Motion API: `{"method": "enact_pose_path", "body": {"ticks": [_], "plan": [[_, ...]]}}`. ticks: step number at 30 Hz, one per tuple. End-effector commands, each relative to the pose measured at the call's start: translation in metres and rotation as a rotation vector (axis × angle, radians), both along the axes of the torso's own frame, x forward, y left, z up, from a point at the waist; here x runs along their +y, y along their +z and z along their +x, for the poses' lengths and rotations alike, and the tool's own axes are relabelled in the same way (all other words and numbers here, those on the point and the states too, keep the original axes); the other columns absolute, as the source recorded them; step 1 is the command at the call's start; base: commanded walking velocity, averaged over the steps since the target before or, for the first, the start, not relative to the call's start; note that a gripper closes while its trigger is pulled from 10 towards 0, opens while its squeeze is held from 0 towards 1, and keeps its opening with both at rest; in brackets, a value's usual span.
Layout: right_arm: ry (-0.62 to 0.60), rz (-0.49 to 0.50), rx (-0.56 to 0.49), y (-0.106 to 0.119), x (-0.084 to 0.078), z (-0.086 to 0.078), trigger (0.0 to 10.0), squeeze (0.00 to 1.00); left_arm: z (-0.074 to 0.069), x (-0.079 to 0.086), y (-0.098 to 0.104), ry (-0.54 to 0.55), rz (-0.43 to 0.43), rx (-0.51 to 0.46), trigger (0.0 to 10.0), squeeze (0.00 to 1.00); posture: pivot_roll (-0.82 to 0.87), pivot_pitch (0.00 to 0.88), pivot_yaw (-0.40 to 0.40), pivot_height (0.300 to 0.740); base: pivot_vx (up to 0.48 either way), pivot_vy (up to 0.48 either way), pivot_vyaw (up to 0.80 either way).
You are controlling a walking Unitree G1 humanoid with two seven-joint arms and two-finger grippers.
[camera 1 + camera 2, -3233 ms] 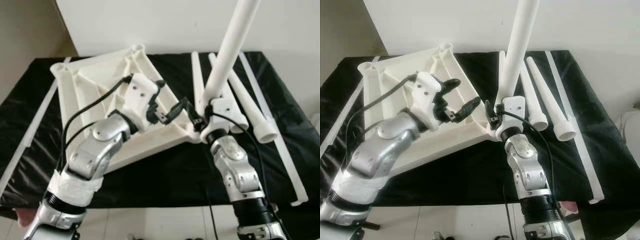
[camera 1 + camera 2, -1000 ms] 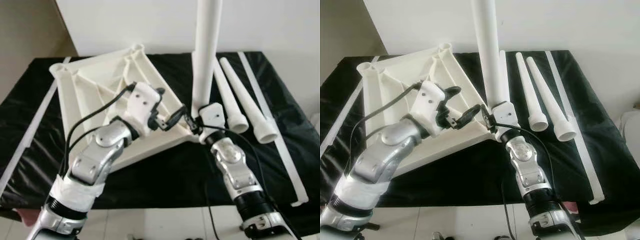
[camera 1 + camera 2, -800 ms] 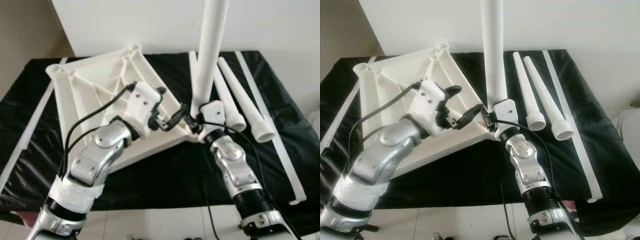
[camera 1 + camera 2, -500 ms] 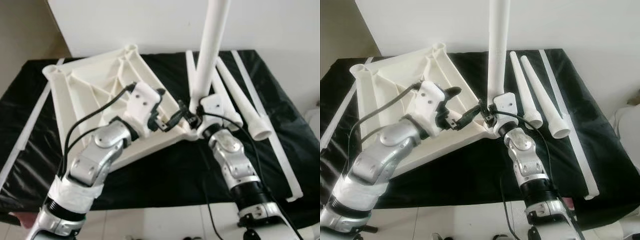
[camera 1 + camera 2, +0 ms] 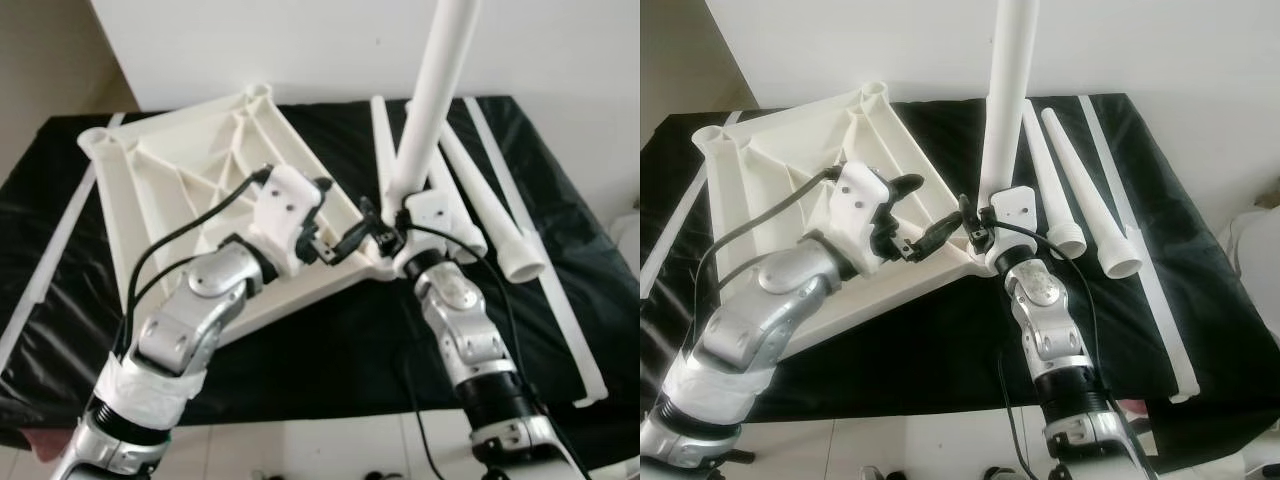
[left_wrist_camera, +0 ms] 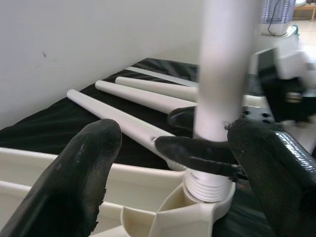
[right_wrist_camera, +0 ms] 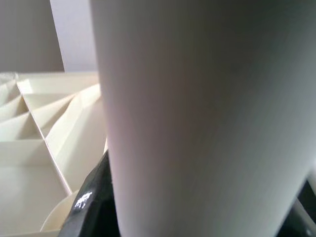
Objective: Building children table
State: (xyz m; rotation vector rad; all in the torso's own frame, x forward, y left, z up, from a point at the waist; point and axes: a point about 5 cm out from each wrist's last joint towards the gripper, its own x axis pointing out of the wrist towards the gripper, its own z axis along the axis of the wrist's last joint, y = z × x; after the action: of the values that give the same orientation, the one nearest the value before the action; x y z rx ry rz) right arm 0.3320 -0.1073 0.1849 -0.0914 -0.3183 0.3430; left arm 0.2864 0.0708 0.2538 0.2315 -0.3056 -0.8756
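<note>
On the black-covered counter [image 5: 300,350] in front of you, the white tabletop [image 5: 190,190] lies underside up, ribs showing, with one corner socket [image 6: 205,210] toward your right arm. Your right hand [image 5: 385,235] is clamped on the base of a white leg [image 5: 430,100], which stands nearly upright, tilted slightly, its threaded end seated in that socket. Your left hand [image 5: 335,235] rests over the tabletop just beside the same corner, its fingers [image 6: 84,168] spread apart and gripping nothing; the leg shows between them in the left wrist view. Three loose legs [image 5: 1080,190] lie side by side on the counter beyond your right hand. A long white strip [image 5: 1150,270] lies along the counter's right edge.
</note>
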Motion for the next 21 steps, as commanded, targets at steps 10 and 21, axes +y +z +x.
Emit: {"method": "enact_pose_path", "body": {"ticks": [10, 21], "plan": [[-0.019, -0.039, 0.17, -0.041, -0.004, -0.003, 10.0, 0.0, -0.005, -0.005, -0.005, -0.094, 0.044, 0.022, 10.0, 0.0, -0.04, 0.179, 0.051, 0.74, 0.0, 0.0, 0.0], [0.017, -0.106, 0.231, -0.04, 0.005, 0.006, 10.0, 0.0, -0.007, -0.006, -0.005, -0.097, 0.037, 0.025, 10.0, 0.0, -0.05, 0.186, 0.048, 0.74, 0.0, 0.0, 0.0]]}}
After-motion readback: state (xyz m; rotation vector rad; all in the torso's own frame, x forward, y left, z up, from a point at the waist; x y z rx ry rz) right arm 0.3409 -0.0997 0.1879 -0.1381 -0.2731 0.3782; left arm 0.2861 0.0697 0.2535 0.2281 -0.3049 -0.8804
